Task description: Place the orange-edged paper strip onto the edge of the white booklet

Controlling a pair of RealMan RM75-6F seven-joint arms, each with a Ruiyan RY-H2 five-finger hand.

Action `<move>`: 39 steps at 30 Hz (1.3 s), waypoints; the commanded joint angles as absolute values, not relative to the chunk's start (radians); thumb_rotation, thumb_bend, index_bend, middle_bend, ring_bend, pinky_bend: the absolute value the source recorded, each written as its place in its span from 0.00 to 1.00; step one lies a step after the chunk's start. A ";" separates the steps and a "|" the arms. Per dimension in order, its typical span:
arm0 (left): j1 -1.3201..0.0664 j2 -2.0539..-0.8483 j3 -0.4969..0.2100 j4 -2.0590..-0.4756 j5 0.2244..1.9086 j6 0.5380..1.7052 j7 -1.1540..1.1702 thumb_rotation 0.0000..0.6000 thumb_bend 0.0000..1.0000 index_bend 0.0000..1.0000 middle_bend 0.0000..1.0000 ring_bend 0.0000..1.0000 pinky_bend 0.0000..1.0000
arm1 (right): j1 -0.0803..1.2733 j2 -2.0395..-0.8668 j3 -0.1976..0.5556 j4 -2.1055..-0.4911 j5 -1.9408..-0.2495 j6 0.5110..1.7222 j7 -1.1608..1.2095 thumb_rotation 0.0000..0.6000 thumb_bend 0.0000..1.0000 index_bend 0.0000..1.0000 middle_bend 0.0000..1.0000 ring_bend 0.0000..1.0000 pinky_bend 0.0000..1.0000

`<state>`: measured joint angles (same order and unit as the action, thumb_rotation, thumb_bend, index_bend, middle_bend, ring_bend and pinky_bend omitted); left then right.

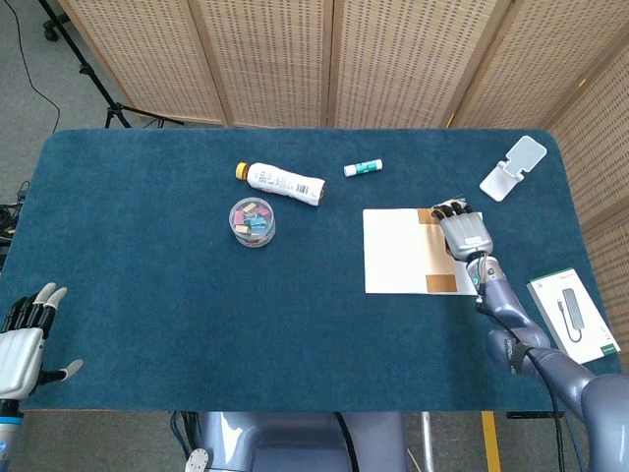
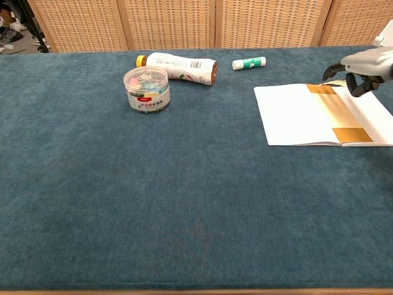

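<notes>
Right hand (image 1: 465, 232) fingers curled, empty, over flat white notebook (image 1: 408, 252), tan tape, left hand (image 1: 22, 346) fingers spread, round clip jar (image 1: 253, 222), lying bottle (image 1: 284, 182), fuzzy blue counter (image 1: 177, 305)

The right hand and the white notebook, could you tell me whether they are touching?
Apart. The chest view shows the right hand hovering above the white notebook, with a gap under its fingertips.

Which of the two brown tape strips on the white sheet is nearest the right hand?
The far strip, at the sheet's back edge, just under the right hand; the near strip lies apart.
</notes>
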<state>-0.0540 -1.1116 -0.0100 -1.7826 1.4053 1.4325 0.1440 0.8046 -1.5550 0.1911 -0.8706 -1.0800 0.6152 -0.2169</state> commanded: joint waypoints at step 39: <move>-0.043 -1.101 0.006 -1.781 1.443 1.445 0.119 1.00 0.00 0.00 0.00 0.00 0.00 | 0.605 -1.381 0.053 -1.240 -1.249 0.787 -0.109 1.00 1.00 0.15 0.15 0.10 0.17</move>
<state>-0.0433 -1.1010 0.0064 -1.7809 1.4427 1.4446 0.1187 0.6052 -1.3811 0.0530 -1.2408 -1.2492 0.7867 -0.1089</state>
